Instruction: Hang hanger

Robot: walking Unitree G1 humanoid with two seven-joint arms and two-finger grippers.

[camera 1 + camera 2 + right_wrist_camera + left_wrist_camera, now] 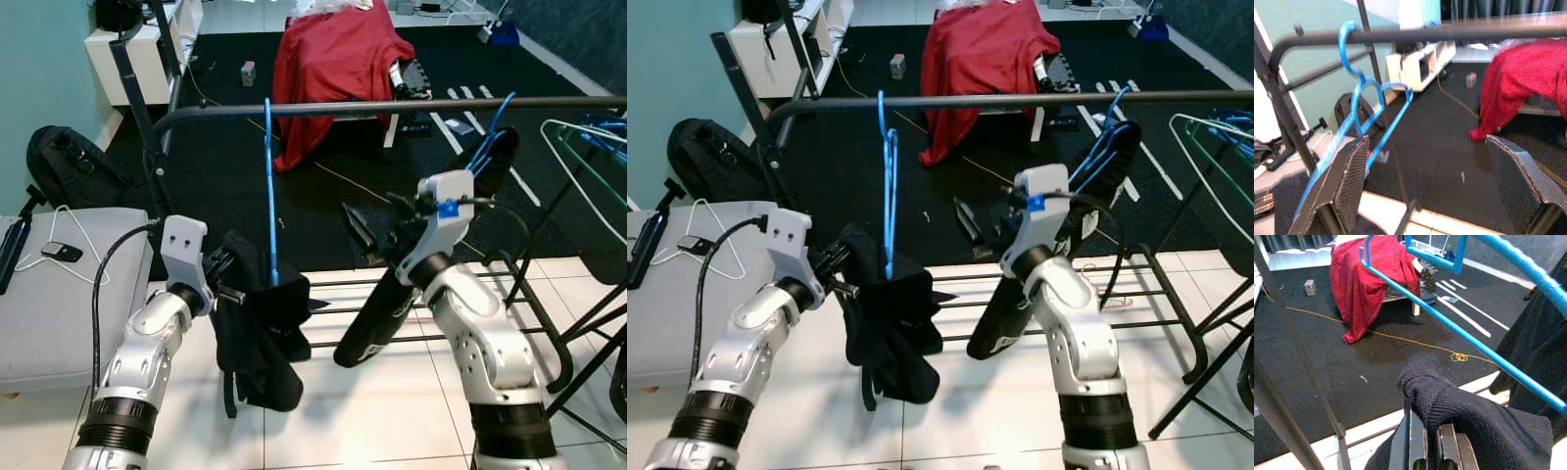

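Note:
A blue plastic hanger [269,186] hangs by its hook on the dark clothes rail [392,108], seen edge-on, and is empty. My left gripper [227,274] is shut on a fold of a black garment [1449,406], just left of the hanger and below the rail. My right gripper [377,223] stands open to the right of the hanger, a little under the rail, with nothing between its fingers [1349,176]. In the right wrist view the hanger's hook [1347,39] loops over the rail [1449,34].
A second blue hanger with a dark garment [495,157] hangs further right on the rail, and teal wire hangers [588,157] are at the far right. The rack's lower bars [509,294] run beneath my arms. A grey cushion [59,294] sits left; a red cloth [333,59] lies behind.

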